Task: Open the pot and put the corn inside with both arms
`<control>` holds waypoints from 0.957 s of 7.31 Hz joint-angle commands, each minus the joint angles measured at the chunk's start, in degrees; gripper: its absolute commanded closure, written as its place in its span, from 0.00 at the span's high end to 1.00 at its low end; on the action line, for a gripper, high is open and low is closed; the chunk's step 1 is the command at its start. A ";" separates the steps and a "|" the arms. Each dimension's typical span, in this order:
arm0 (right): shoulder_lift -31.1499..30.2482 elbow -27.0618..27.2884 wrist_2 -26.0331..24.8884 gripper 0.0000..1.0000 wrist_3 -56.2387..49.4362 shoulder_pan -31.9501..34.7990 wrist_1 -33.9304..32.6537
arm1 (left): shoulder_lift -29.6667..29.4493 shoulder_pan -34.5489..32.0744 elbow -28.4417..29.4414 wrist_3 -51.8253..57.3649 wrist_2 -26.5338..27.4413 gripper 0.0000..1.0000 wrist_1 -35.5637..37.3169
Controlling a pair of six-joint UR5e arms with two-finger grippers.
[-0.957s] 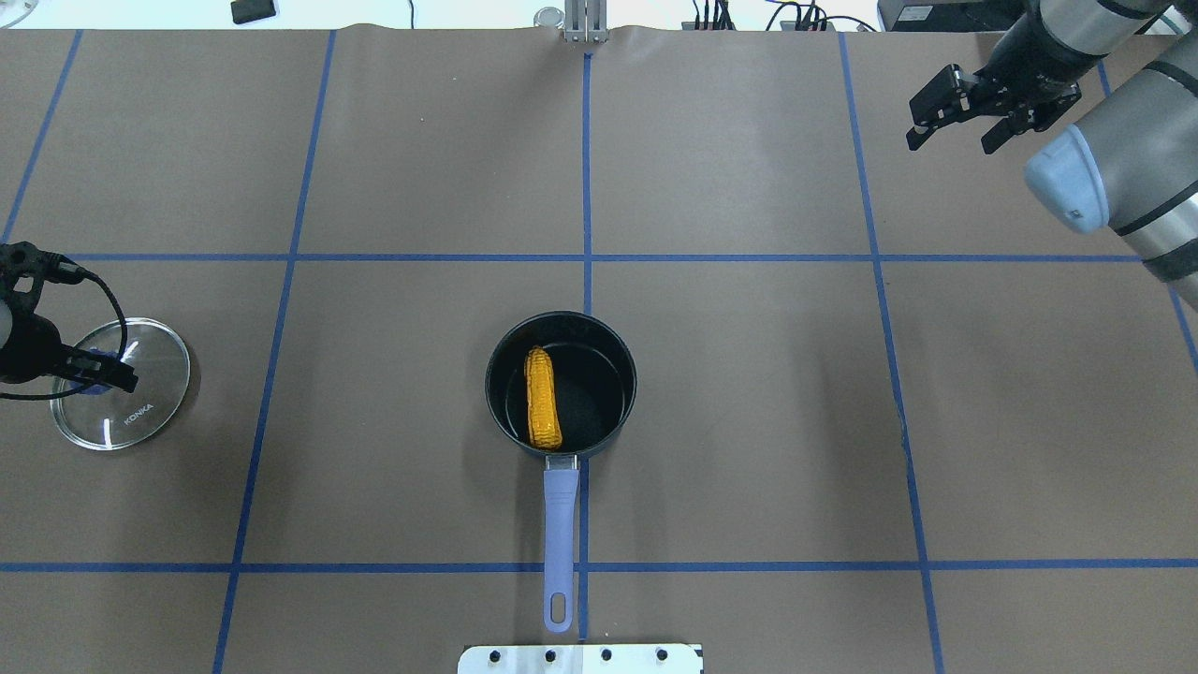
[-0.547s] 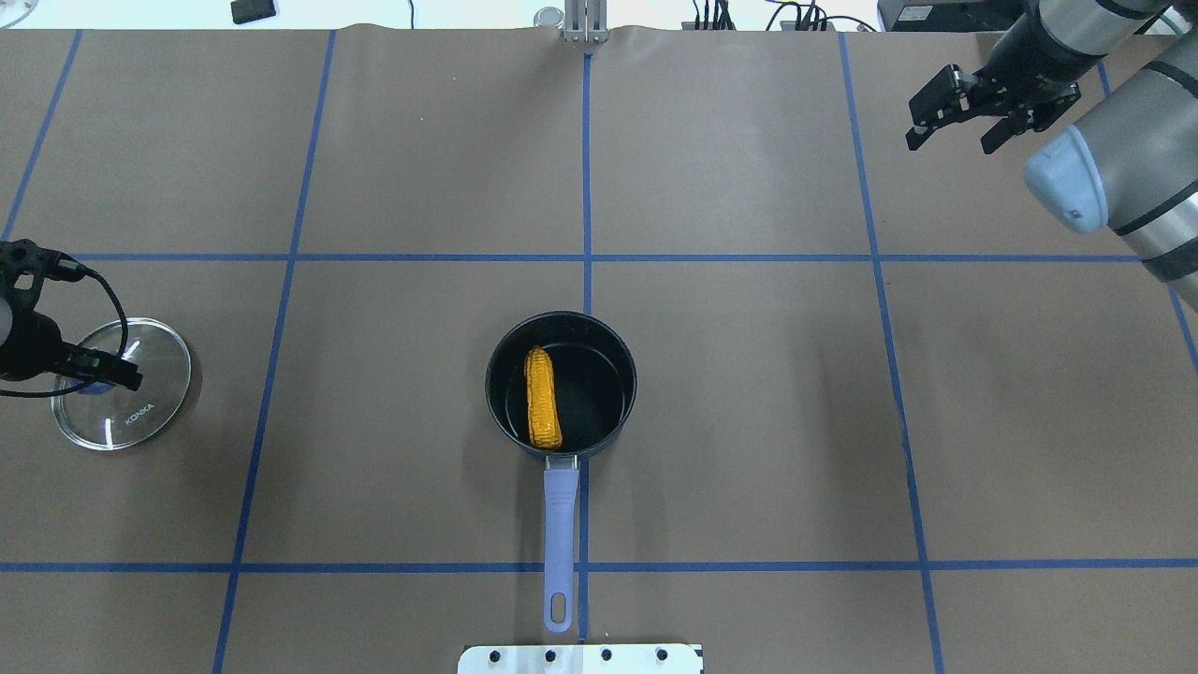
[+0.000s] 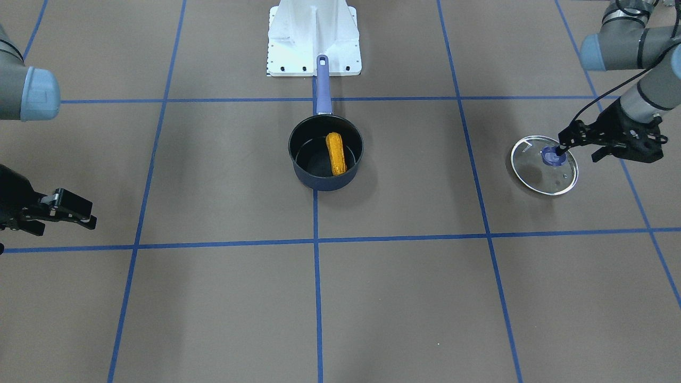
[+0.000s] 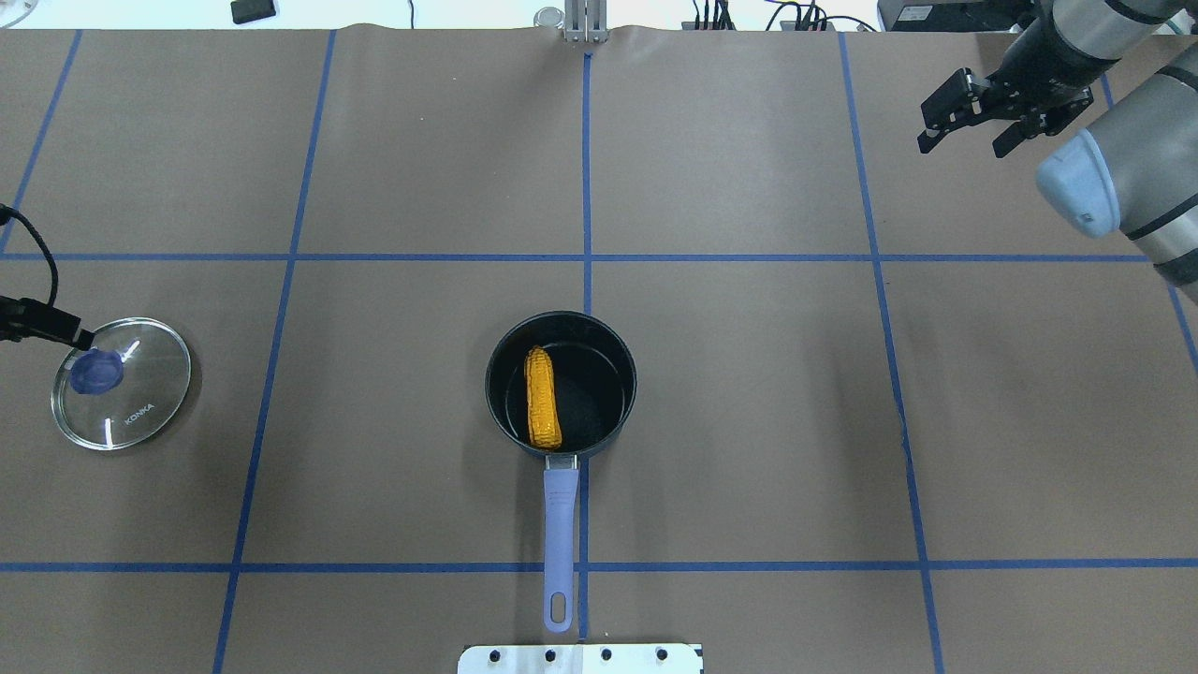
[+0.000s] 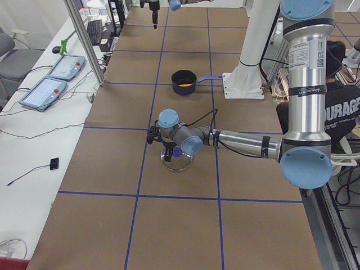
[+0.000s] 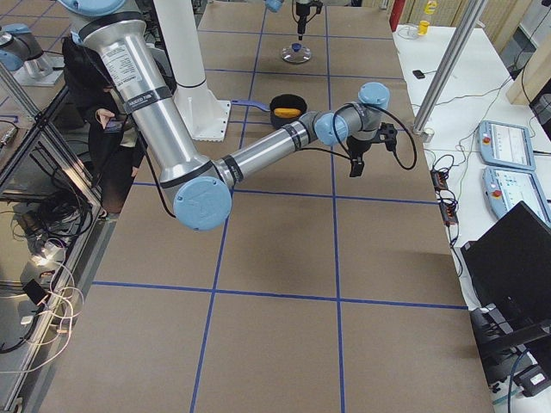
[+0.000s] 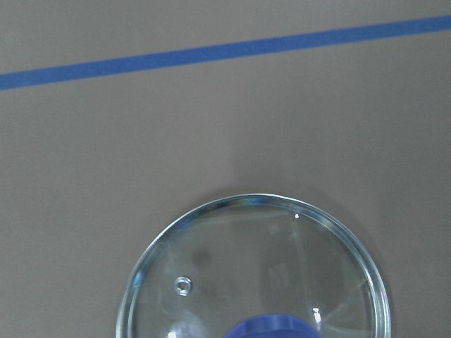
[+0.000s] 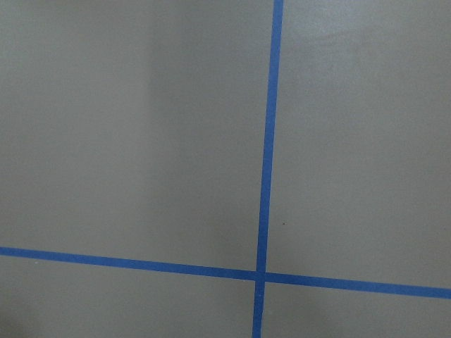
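Overhead exterior view puts the corn [image 4: 543, 398] inside the open pot [image 4: 629, 374] at the centre of the frame, so both steps of the task look done; I judge this the closing step. The glass lid [image 4: 140, 402] lies flat on the table [image 4: 749, 421] at the left edge, well apart from the pot. In the front-facing view the left hand [image 3: 577, 154] has its fingers spread and released, one tip just beside the lid's blue knob [image 3: 552, 157]. The right hand [image 4: 964, 140], upper right, is also spread and grasps nothing. The next move probably calls for lifting the left hand clear without nudging the lid. The corn is yellow-orange with bumpy kernel rows. It lies lengthwise along the pot's left wall, narrow tip toward the top of the frame, thick end by the lilac handle [image 4: 560, 534].
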 commanded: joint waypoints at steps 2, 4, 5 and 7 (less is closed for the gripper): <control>-8.31 1.41 1.05 1.00 -0.40 1.12 8.35 | -0.20 -14.78 -2.70 28.14 -4.82 0.97 18.98; -13.15 4.28 2.97 1.00 -2.23 2.70 9.89 | -0.20 -22.71 -2.96 41.91 -4.74 0.97 25.62; -15.79 6.65 2.99 1.00 -2.25 3.23 9.81 | 0.32 -24.75 -2.70 45.44 -4.39 0.97 25.73; -21.42 10.97 2.38 1.00 -2.34 3.50 9.89 | 3.47 -27.31 -3.05 48.71 -4.12 0.98 25.20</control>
